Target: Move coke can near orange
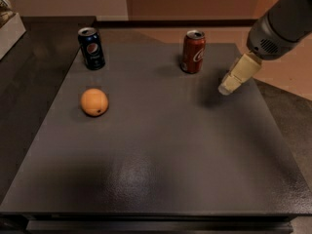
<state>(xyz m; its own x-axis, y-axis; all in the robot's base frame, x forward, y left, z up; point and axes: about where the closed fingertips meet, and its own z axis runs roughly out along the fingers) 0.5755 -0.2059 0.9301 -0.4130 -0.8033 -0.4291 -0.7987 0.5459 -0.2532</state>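
Observation:
The red coke can (pixel 193 51) stands upright at the far middle-right of the dark table (pixel 161 150). The orange (pixel 94 102) lies on the table's left side, well apart from the can. My gripper (pixel 228 86) hangs from the arm at the upper right, above the table and a little to the right of and nearer than the coke can, not touching it. It holds nothing that I can see.
A dark blue Pepsi can (pixel 91 48) stands upright at the far left, behind the orange. A white object (pixel 9 26) sits off the table at the far left edge. The table's right edge runs below the arm.

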